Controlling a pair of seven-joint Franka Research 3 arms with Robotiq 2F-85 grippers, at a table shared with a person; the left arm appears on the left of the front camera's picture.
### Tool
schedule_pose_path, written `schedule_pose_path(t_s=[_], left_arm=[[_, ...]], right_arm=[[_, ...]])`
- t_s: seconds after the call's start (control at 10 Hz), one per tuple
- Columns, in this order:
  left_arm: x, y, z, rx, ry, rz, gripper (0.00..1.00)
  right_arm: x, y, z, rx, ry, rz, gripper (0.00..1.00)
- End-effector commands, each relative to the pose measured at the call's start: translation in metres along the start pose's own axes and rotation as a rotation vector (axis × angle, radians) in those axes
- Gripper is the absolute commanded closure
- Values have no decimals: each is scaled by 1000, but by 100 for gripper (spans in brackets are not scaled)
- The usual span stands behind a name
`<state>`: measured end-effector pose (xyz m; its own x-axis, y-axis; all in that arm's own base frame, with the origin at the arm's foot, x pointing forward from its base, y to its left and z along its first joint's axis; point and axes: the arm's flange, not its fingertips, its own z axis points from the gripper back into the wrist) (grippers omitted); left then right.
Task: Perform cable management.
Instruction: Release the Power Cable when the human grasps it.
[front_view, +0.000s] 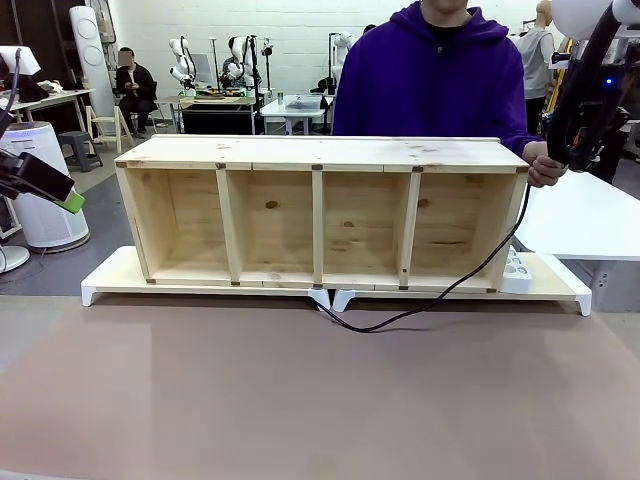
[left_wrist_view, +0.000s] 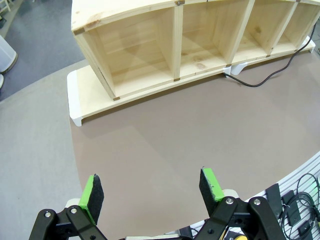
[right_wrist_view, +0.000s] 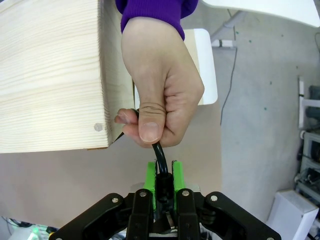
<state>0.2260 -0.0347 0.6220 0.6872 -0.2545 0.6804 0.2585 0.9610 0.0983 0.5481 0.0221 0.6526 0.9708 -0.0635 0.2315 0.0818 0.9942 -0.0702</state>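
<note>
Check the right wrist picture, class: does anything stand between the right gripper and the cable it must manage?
Nothing does. The right gripper is already shut on the cable, its green pads pressed to either side. Just above that grip, the person's hand holds the same cable beside the wooden shelf.

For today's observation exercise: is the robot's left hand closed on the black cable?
No. The left hand stands open above the bare table, while the cable lies far off beside the wooden shelf.
</note>
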Motion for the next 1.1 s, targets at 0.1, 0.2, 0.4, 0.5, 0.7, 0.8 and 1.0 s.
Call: schedule_pose_path(t_s=[0.1, 0.2, 0.4, 0.5, 0.7, 0.8, 1.0], left_arm=[[1, 1, 0, -2, -7, 9, 0], [1, 1, 0, -2, -7, 9, 0], [1, 1, 0, -2, -7, 9, 0], [1, 1, 0, -2, -7, 9, 0], [1, 1, 0, -2, -7, 9, 0], [1, 1, 0, -2, -7, 9, 0], [1, 1, 0, -2, -7, 9, 0]], right_arm=[[0, 0, 0, 0, 0, 0, 76], [-1, 0, 0, -1, 4, 10, 64], [-1, 0, 1, -1, 16, 5, 44], [-1, 0, 1, -2, 19, 8, 36], [-1, 0, 1, -2, 21, 11, 16], [0, 0, 1, -1, 22, 10, 4], [0, 0, 0, -2, 26, 16, 0]])
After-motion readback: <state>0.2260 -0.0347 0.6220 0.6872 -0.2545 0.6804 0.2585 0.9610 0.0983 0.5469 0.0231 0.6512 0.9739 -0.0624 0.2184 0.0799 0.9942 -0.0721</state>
